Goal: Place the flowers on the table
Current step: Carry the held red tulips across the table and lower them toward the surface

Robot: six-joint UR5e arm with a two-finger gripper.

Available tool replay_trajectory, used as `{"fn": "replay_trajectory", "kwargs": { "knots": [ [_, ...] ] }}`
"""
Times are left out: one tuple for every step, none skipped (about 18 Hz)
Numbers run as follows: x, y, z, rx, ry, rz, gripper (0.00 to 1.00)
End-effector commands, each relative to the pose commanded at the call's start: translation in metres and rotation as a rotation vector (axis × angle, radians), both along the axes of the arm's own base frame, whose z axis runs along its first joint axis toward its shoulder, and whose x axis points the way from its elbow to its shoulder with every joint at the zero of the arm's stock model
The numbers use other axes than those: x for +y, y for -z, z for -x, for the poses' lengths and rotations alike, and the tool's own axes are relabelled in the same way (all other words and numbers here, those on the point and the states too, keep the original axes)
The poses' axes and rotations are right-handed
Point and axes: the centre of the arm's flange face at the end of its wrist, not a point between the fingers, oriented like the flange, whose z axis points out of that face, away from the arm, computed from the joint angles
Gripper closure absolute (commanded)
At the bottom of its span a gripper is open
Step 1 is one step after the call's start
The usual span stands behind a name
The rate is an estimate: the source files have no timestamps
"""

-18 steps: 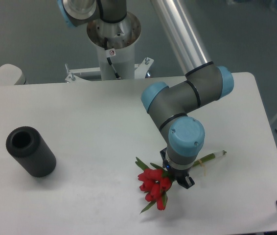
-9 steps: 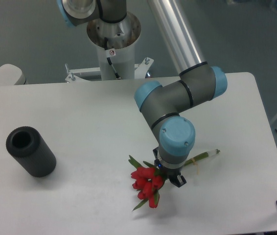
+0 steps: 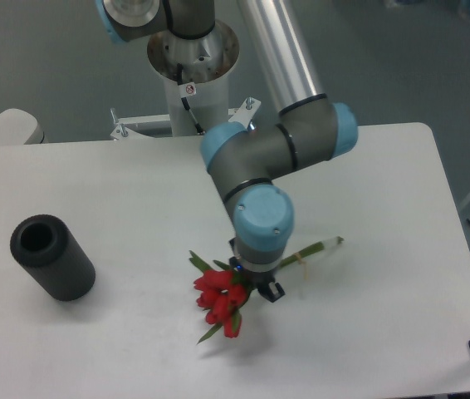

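Grey-and-blue arm (image 3: 256, 166) bent downward, gripper (image 3: 254, 281) clamped on flowers (image 3: 222, 298), blooms lower-left, stems upper-right above table (image 3: 135, 191).

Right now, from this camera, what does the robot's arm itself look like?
The arm is a chain of rounded grey joint housings with light blue caps, joined by a shiny silver tube. It rises from a white round pedestal bearing a small red-and-white sticker. The small black gripper is mostly hidden under the wrist.
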Motion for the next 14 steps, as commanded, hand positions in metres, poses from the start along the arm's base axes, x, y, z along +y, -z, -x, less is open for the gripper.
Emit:
{"fn": "replay_trajectory", "kwargs": {
  "knots": [
    [0.005, 0.000, -0.009, 0.003, -0.023, 0.000, 0.84],
    [0.009, 0.001, -0.015, 0.005, -0.046, 0.001, 0.84],
    [0.012, 0.001, -0.020, 0.007, -0.061, 0.001, 0.83],
    [0.012, 0.004, -0.022, 0.004, -0.072, 0.007, 0.83],
    [0.011, 0.007, -0.025, 0.001, -0.075, 0.010, 0.80],
    [0.012, 0.008, -0.029, -0.001, -0.072, 0.011, 0.76],
    [0.012, 0.010, -0.032, -0.005, -0.069, 0.013, 0.72],
    [0.012, 0.010, -0.032, -0.005, -0.069, 0.014, 0.67],
    [0.013, 0.011, -0.032, -0.006, -0.069, 0.015, 0.60],
    [0.015, 0.013, -0.036, -0.007, -0.063, 0.016, 0.53],
    [0.015, 0.014, -0.037, -0.007, -0.061, 0.017, 0.44],
    [0.015, 0.014, -0.037, -0.007, -0.061, 0.017, 0.22],
    [0.015, 0.016, -0.037, -0.008, -0.061, 0.021, 0.00],
    [0.015, 0.017, -0.037, -0.009, -0.061, 0.022, 0.00]
  ]
}}
